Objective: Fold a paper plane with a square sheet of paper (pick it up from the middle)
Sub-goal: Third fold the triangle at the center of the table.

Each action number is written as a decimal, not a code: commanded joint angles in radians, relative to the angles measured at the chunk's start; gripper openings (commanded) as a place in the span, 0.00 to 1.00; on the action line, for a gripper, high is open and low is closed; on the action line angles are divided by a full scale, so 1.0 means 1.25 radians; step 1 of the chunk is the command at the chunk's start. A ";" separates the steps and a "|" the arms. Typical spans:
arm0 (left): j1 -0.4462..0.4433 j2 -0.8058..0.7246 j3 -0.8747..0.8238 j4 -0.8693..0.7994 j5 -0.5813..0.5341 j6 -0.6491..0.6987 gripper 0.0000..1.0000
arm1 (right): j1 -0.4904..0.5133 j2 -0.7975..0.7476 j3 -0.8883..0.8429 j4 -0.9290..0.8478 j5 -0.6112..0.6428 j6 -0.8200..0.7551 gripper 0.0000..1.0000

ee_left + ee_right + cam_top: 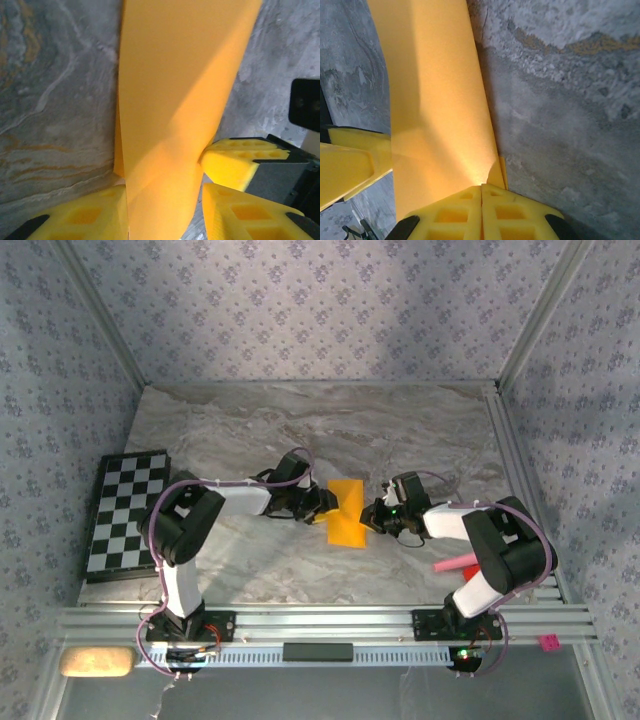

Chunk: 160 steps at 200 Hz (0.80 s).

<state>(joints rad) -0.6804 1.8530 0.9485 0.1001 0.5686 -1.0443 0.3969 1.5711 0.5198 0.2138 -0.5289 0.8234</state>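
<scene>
At the far left of the grey marbled table (250, 430), a black-and-white chequered board (125, 512) is set aside. The left claw (322, 506) is spread partway. The thin orange-yellow sheet of paper (346, 512) is passed loosely between its jaws at mid-table, seemingly so that this edge is guided rather than pinned. The right claw (376, 517) is clenched on the sheet's opposite edge, probably to anchor it while a fold is formed. A pink stick (452, 563) is laid near the right arm's base.
</scene>
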 commanded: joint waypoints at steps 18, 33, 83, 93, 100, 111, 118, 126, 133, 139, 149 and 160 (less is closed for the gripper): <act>0.007 -0.010 -0.002 0.032 0.001 -0.005 0.42 | -0.003 0.033 -0.032 -0.068 0.052 0.004 0.08; 0.008 -0.007 0.007 0.000 -0.007 0.001 0.40 | -0.004 0.033 -0.031 -0.067 0.051 0.004 0.08; 0.008 -0.001 0.009 -0.055 -0.024 0.001 0.25 | -0.004 0.030 -0.029 -0.057 0.041 0.004 0.09; 0.008 0.000 0.010 -0.060 -0.024 0.000 0.20 | -0.004 0.026 -0.028 -0.055 0.039 0.005 0.10; 0.008 -0.001 0.010 -0.064 -0.025 -0.001 0.17 | -0.004 0.024 -0.027 -0.054 0.037 0.004 0.10; 0.008 -0.005 0.010 -0.066 -0.027 -0.002 0.14 | -0.005 0.018 -0.026 -0.052 0.031 0.002 0.12; 0.009 -0.005 0.010 -0.071 -0.027 -0.002 0.12 | -0.004 0.011 -0.027 -0.050 0.031 0.001 0.13; 0.009 -0.007 0.013 -0.078 -0.028 -0.001 0.11 | -0.004 0.004 -0.026 -0.050 0.030 0.000 0.14; 0.009 -0.009 0.013 -0.080 -0.030 -0.002 0.11 | -0.005 -0.005 -0.025 -0.052 0.031 -0.002 0.15; 0.009 -0.012 0.012 -0.083 -0.031 -0.003 0.10 | -0.004 -0.014 -0.023 -0.056 0.032 -0.006 0.16; 0.010 -0.016 0.013 -0.092 -0.032 -0.006 0.08 | -0.005 -0.034 -0.019 -0.067 0.037 -0.013 0.18; 0.009 -0.022 0.009 -0.092 -0.033 -0.014 0.08 | -0.005 -0.059 -0.015 -0.084 0.045 -0.022 0.21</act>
<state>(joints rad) -0.6739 1.8530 0.9470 0.0219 0.5343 -1.0496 0.3969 1.5490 0.5186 0.2089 -0.5301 0.8223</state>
